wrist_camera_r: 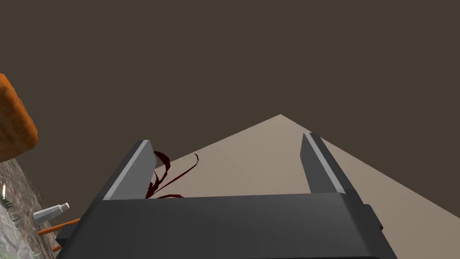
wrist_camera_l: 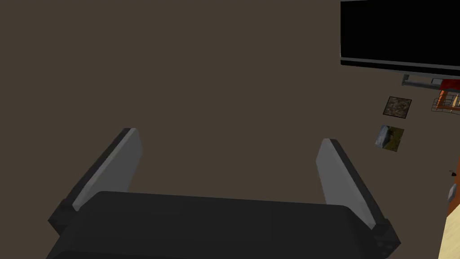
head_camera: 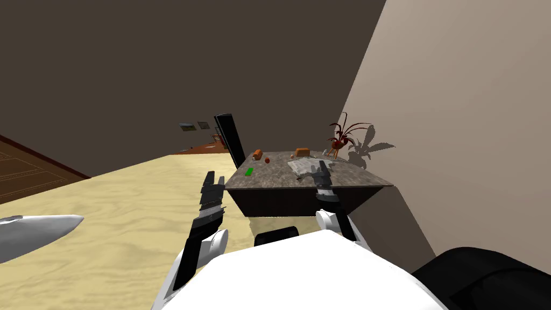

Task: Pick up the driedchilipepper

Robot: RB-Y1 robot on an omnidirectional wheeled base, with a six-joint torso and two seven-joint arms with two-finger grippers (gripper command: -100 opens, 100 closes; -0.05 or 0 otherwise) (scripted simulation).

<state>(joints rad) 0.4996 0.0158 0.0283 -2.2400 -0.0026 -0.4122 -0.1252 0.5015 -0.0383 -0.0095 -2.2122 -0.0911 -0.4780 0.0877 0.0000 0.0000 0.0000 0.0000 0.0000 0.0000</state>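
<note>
A small dark red thing (head_camera: 267,160), likely the dried chili pepper, lies on the grey mottled table top (head_camera: 274,177) near its far left part. Beside it are an orange lump (head_camera: 257,154) and a flat green piece (head_camera: 249,171). My right gripper (head_camera: 322,168) hovers open over the table's right half, above a pale grey sheet (head_camera: 304,166), well right of the red thing. In the right wrist view the right gripper (wrist_camera_r: 227,138) holds nothing. My left gripper (head_camera: 213,178) hangs open left of the table, off its front corner; its fingers (wrist_camera_l: 112,166) are empty.
An orange loaf (head_camera: 302,152) (wrist_camera_r: 13,121) and a dark red spiky plant (head_camera: 340,139) (wrist_camera_r: 166,175) stand at the table's far side, with a small grey bottle (wrist_camera_r: 50,212) nearby. A black panel (head_camera: 228,137) rises behind the left corner. The beige wall (head_camera: 457,134) is close on the right.
</note>
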